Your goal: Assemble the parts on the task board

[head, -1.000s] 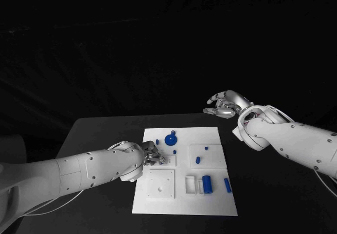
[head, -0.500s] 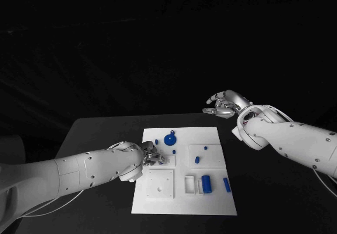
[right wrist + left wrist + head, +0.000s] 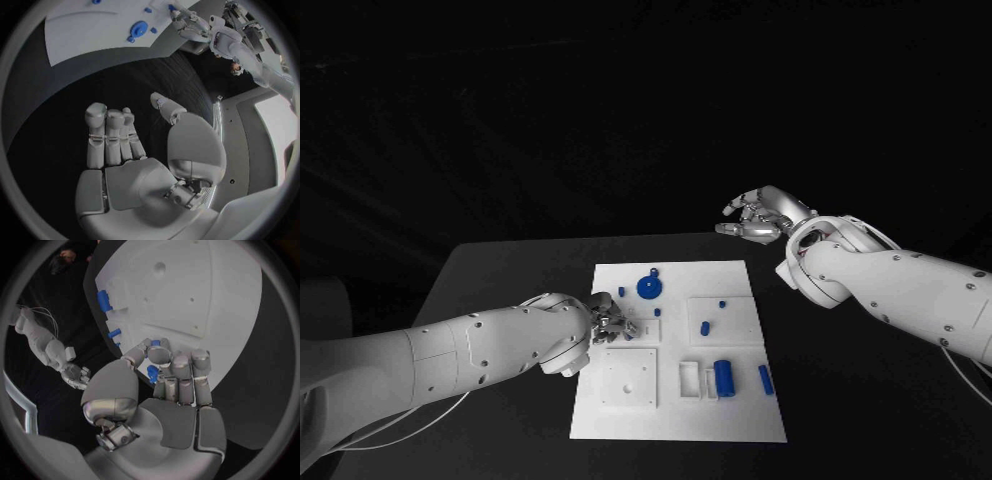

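The white task board (image 3: pixel 678 415) lies in the middle of the black table. My left hand (image 3: pixel 609 326) is at the board's left edge, its fingers curled in. In the left wrist view this hand (image 3: pixel 169 385) pinches a small blue peg (image 3: pixel 152 373) between thumb and fingers, just over the board (image 3: pixel 206 295). My right hand (image 3: pixel 760 217) hangs raised beyond the board's far right corner. Its fingers (image 3: pixel 109 135) are apart and hold nothing. A round blue knob (image 3: pixel 651 287) stands near the board's far end.
A blue cylinder (image 3: pixel 724 376) lies beside a white frame, and a blue bar (image 3: pixel 766 378) rests by the board's right edge. A small blue piece (image 3: pixel 707 326) sits on a raised white square. A white square block (image 3: pixel 630 377) with holes lies near my left hand.
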`<state>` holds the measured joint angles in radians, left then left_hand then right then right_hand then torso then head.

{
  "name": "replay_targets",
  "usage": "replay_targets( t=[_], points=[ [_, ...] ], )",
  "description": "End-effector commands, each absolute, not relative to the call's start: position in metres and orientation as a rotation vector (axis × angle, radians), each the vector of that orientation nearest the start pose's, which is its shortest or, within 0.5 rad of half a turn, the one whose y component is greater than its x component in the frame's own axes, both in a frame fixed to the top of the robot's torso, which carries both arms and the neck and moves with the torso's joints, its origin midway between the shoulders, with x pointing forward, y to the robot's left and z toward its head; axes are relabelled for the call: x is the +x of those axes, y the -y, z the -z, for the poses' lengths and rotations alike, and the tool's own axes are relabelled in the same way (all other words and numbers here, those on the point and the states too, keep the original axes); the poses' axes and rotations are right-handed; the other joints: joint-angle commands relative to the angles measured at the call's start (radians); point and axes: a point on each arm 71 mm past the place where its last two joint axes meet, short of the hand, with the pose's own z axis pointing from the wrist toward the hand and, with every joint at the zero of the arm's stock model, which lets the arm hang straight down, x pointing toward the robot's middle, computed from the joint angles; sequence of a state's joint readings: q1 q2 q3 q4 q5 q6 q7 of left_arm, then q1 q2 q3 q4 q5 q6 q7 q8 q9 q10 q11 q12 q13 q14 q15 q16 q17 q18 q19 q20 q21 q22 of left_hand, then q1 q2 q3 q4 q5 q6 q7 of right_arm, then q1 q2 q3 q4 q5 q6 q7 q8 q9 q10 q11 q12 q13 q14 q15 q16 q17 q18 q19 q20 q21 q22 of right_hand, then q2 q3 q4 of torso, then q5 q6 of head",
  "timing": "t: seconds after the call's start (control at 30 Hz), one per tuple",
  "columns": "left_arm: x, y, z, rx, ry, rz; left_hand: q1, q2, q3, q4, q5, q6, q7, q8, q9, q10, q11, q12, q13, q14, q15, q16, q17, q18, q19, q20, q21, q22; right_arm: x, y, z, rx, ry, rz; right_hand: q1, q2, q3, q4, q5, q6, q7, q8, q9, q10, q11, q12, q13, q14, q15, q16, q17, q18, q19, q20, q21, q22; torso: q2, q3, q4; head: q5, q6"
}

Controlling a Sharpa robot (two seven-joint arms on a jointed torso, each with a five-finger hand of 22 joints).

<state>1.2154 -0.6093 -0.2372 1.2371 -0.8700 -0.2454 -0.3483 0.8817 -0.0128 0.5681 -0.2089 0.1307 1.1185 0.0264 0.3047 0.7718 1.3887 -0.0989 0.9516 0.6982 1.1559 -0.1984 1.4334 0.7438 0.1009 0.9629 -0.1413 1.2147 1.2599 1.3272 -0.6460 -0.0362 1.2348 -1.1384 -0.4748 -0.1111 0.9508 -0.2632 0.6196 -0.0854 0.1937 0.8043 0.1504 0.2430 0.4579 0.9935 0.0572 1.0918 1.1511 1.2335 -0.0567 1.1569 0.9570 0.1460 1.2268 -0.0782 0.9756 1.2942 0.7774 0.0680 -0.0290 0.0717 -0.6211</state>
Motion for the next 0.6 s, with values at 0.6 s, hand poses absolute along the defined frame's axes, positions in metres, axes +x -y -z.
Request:
replay_targets(
  t=[0.6],
  points=[
    [0.510,-0.187,0.255,-0.672,-1.973,1.015,0.029,0.036,0.011,-0.016,-0.003,0.027,-0.005,-0.025,-0.002,-0.012,0.009,-0.016,-0.008,-0.001,0.004,-0.009,-0.007,0.004,-0.013,-0.107,-0.013,0.001,0.551,0.185,0.135,0.105,-1.526,-0.809,0.077,0.046,0.010,-0.061,0.004,-0.008,0.018,0.010,0.002,-0.009,-0.003,0.021,-0.013,-0.002,0.000,-0.001,0.002,0.116,-0.005,-0.004,-0.003,0.010,-0.001,-0.0015,0.0002,-0.001,0.024]
  ],
)
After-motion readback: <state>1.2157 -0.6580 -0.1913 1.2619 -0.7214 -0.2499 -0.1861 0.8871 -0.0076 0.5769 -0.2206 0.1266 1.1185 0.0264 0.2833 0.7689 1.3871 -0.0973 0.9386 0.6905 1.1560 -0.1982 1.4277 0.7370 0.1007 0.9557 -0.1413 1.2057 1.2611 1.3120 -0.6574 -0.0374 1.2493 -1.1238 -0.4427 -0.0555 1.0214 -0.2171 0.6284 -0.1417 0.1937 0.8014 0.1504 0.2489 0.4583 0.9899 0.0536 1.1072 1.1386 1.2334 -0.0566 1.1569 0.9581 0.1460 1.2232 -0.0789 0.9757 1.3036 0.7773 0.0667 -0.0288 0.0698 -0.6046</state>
